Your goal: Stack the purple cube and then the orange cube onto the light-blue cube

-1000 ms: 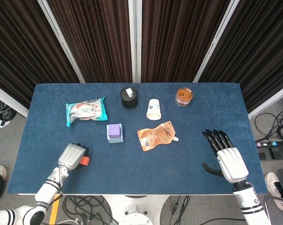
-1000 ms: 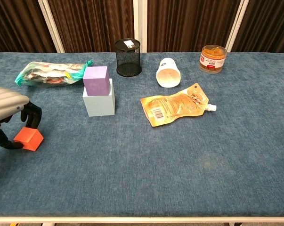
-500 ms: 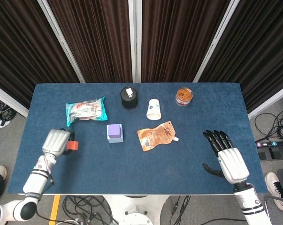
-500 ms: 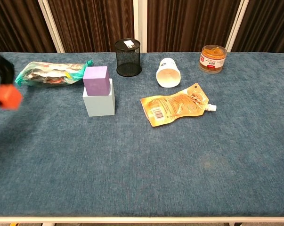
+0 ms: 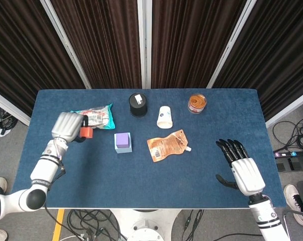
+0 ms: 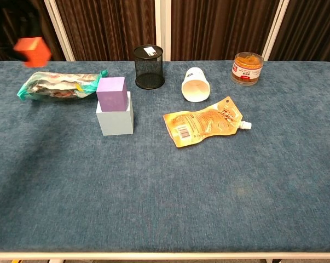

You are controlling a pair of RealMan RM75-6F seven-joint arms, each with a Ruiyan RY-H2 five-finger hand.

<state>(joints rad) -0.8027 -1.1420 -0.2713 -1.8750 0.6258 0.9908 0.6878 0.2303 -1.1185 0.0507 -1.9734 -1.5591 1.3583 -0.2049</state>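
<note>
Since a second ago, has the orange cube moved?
Yes. The left hand has lifted the orange cube off the table, toward the snack bag.

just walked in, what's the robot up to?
It is stacking cubes. The purple cube already sits on the light-blue cube, near the middle of the blue table. The left hand holds the orange cube in the air, left of the stack and over the snack bag, not yet above the purple cube. The right hand is open and idle at the table's right side, holding nothing. The orange cube is the last piece to place.
</note>
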